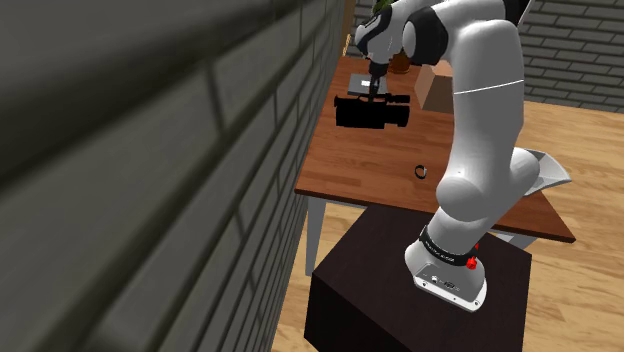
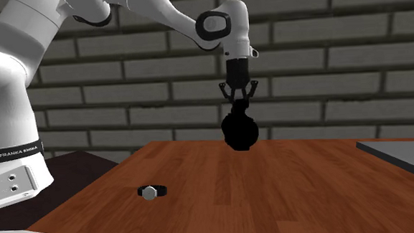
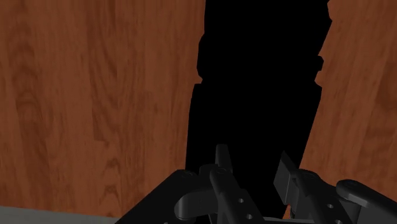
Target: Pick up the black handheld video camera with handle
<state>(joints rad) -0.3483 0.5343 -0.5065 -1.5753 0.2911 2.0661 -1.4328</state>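
The black handheld video camera (image 1: 372, 112) hangs from its top handle in my gripper (image 1: 376, 88), near the wall side of the brown wooden table (image 1: 370, 165). In the second exterior view the gripper (image 2: 238, 98) points straight down, fingers shut on the handle, and the camera (image 2: 240, 131) shows end-on as a round black shape low over the table (image 2: 274, 195). I cannot tell whether its underside touches the wood. In the wrist view the camera (image 3: 254, 83) is a long black shape running away from the gripper (image 3: 253, 162), whose fingers (image 3: 221, 167) clasp it.
A small dark ring-like object (image 1: 422, 170) (image 2: 153, 191) lies on the table nearer the stand (image 1: 400, 295). A flat grey slab (image 2: 405, 154) (image 1: 358, 78) and a brown box (image 1: 437, 90) sit at the far end. A grey brick wall (image 2: 340, 63) runs along the table.
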